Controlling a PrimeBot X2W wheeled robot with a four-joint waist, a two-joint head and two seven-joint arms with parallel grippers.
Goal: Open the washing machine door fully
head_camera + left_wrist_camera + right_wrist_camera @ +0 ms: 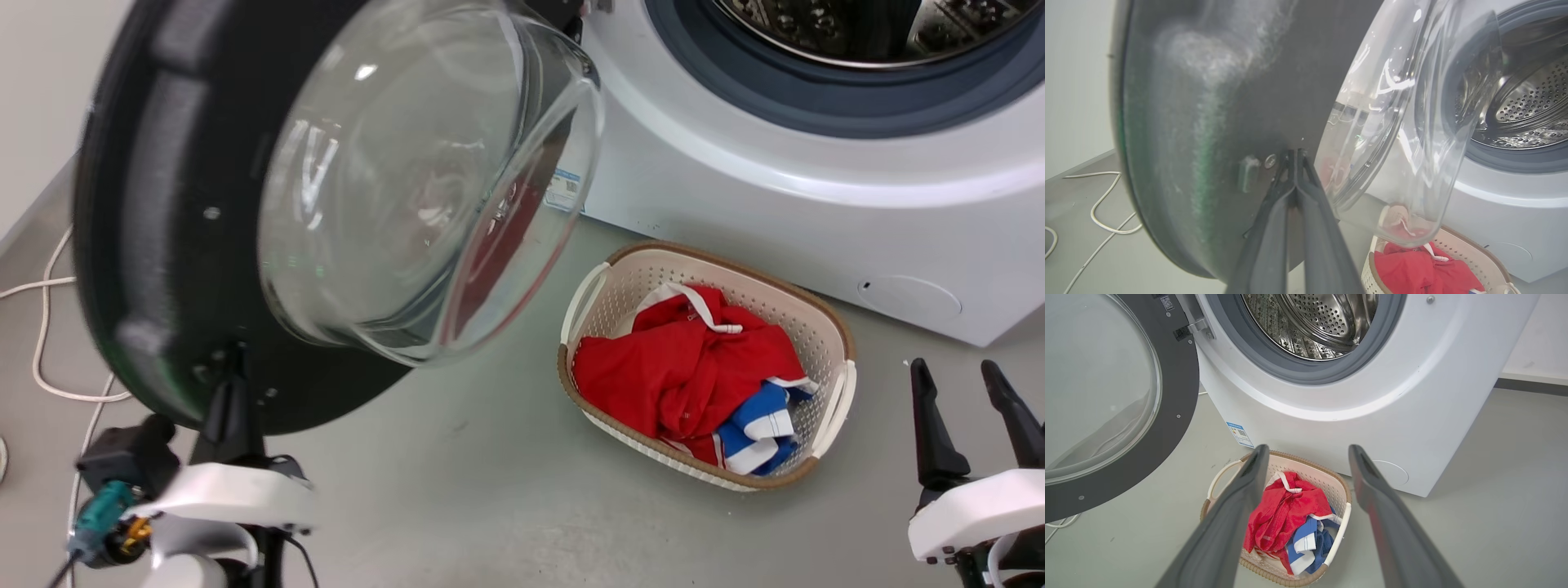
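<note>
The washing machine door (163,245) hangs swung wide to the left of the white washing machine (775,204), a matt black ring around a clear, bulging glass bowl (408,188), and the perforated steel drum (1314,322) and grey-blue rubber ring (816,98) stand uncovered. The left gripper (1294,157) has its fingers pressed together, tips against the door's black inner face. The right gripper (953,365) hangs parted and empty, near a woven-rimmed plastic basket (841,343) of red cloth (686,367).
</note>
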